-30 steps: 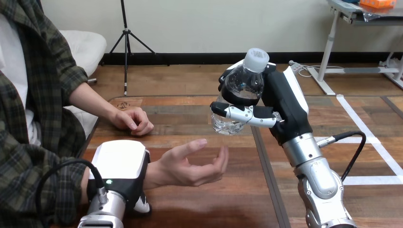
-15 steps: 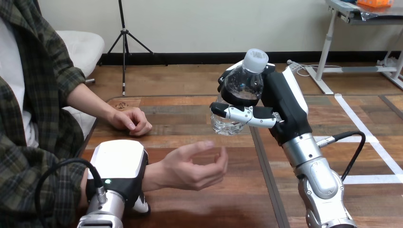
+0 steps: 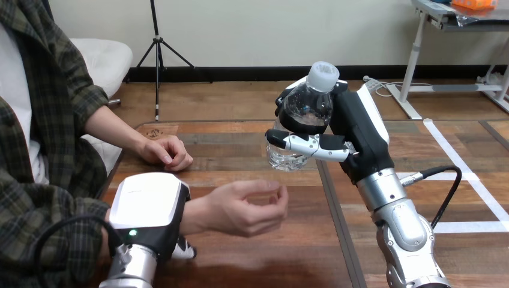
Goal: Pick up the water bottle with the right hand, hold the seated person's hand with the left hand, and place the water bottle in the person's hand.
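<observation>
1. Water bottle [image 3: 307, 111]: clear, white-capped, upright, raised above the table, clasped round its body by the right hand [image 3: 355, 135].
2. Left hand [image 3: 149, 207]: lies over the person's wrist [image 3: 193, 216]; whether it grips cannot be told.
3. Person's hand [image 3: 246, 209]: loosely curled, below and left of the bottle, apart from it.
4. Step: hold the bottle still for the handover. Next, probably raise the person's hand toward the bottle with the left hand.
5. Table [image 3: 258, 264]: wooden, bare between them; person's other hand [image 3: 165, 151] rests farther back.

- Right arm [image 3: 403, 237]: comes in at lower right, silver forearm angled up and toward the left.
- Right hand [image 3: 360, 129]: raised, fingers and thumb curled round the water bottle [image 3: 307, 107] (upright, cap on top).
- Left hand [image 3: 147, 203]: white back facing up, lying over the person's wrist [image 3: 195, 215].
- Left arm [image 3: 129, 270]: enters at bottom left.
</observation>
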Available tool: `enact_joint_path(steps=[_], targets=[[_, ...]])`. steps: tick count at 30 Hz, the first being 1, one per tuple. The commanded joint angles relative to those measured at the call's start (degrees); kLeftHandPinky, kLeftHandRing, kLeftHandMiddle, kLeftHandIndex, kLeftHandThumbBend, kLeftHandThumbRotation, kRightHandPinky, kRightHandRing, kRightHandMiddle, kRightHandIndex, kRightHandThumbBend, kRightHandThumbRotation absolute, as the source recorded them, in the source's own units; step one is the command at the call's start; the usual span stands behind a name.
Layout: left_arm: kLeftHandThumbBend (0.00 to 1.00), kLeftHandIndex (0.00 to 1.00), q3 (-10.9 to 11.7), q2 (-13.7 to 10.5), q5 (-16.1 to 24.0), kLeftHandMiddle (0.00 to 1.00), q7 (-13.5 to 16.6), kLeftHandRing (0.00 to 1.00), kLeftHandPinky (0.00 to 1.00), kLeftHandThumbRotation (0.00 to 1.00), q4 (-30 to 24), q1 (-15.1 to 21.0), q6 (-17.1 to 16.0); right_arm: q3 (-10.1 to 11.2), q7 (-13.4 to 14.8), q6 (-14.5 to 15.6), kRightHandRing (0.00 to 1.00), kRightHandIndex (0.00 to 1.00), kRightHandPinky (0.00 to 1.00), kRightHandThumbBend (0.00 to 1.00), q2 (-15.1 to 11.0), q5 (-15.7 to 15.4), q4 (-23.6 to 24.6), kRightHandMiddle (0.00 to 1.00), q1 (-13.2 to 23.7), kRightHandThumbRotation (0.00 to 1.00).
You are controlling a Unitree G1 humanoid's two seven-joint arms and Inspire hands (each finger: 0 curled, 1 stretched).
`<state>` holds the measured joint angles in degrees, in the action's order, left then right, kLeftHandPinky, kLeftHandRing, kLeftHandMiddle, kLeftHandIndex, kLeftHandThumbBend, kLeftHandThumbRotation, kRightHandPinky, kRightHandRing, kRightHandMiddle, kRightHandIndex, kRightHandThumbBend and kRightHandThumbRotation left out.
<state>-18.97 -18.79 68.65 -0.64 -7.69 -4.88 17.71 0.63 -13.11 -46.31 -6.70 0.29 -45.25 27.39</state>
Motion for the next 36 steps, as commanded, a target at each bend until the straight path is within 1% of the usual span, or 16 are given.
enact_joint_path(steps=[1, 5, 9, 10, 12, 13, 19, 21, 25, 30, 32, 36], targets=[[0.91, 0.45, 1.8, -0.2, -3.1, 0.40, 6.4, 0.34, 0.29, 0.00, 2.1, 0.5, -2.4, 1.1, -0.1, -0.6, 0.44, 0.47, 0.40, 0.67, 0.0, 1.9, 3.2, 0.47, 3.7, 0.00], [0.90, 0.44, 2.1, -0.3, -6.0, 0.40, 10.1, 0.35, 0.30, 0.00, 3.1, 0.3, -4.7, 1.2, -0.3, -0.6, 0.45, 0.47, 0.40, 0.66, 0.1, 2.3, 3.1, 0.47, 3.8, 0.00], [0.88, 0.44, 2.1, -0.6, -7.5, 0.40, 12.4, 0.35, 0.30, 0.00, 3.8, 0.3, -6.1, 1.1, -0.2, -0.6, 0.45, 0.47, 0.41, 0.66, 0.0, 2.2, 3.0, 0.47, 3.8, 0.00], [0.87, 0.44, 2.1, -0.7, -8.2, 0.40, 13.8, 0.35, 0.30, 0.00, 4.2, 0.2, -7.2, 1.1, -0.2, -0.6, 0.45, 0.47, 0.41, 0.66, 0.0, 2.3, 3.0, 0.47, 3.8, 0.00], [0.87, 0.44, 2.2, -0.8, -9.1, 0.40, 15.6, 0.35, 0.30, 0.00, 4.8, 0.2, -8.5, 1.1, -0.3, -0.6, 0.45, 0.47, 0.41, 0.66, 0.0, 2.4, 3.0, 0.47, 3.8, 0.00], [0.87, 0.44, 2.4, -0.7, -10.0, 0.40, 16.9, 0.35, 0.30, 0.00, 5.3, 0.2, -9.7, 1.1, -0.1, -0.7, 0.45, 0.47, 0.41, 0.66, -0.1, 2.1, 3.0, 0.47, 3.8, 0.00], [0.85, 0.44, 2.7, -0.7, -13.4, 0.40, 21.7, 0.34, 0.29, 0.00, 7.1, 0.3, -14.3, 1.1, 0.2, -1.1, 0.45, 0.47, 0.41, 0.67, -0.2, 1.9, 2.6, 0.47, 3.9, 0.00], [0.85, 0.44, 2.6, -0.8, -13.9, 0.40, 22.7, 0.34, 0.29, 0.00, 7.6, 0.3, -15.1, 1.1, 0.2, -1.3, 0.45, 0.47, 0.41, 0.67, -0.2, 1.9, 2.5, 0.48, 4.0, 0.00], [0.84, 0.44, 2.6, -0.6, -15.4, 0.40, 25.5, 0.34, 0.29, 0.00, 8.7, 0.5, -17.6, 1.1, 0.4, -1.2, 0.45, 0.47, 0.41, 0.67, -0.3, 1.5, 2.4, 0.47, 4.0, 0.00], [0.82, 0.44, 2.5, -0.5, -16.2, 0.40, 28.0, 0.34, 0.29, 0.00, 9.8, 0.8, -19.8, 1.1, 0.7, -1.6, 0.45, 0.47, 0.41, 0.68, -0.5, 1.1, 2.1, 0.48, 4.1, 0.00], [0.82, 0.44, 2.5, -0.4, -16.8, 0.40, 29.2, 0.34, 0.30, 0.00, 10.4, 0.9, -21.2, 1.1, 0.7, -1.5, 0.45, 0.47, 0.41, 0.68, -0.5, 1.1, 2.1, 0.48, 4.1, 0.00], [0.81, 0.44, 2.5, 0.0, -17.5, 0.40, 31.0, 0.35, 0.30, 0.00, 11.4, 1.0, -22.8, 1.1, 0.7, -1.3, 0.45, 0.47, 0.41, 0.68, -0.5, 1.1, 2.2, 0.48, 4.0, 0.00]])
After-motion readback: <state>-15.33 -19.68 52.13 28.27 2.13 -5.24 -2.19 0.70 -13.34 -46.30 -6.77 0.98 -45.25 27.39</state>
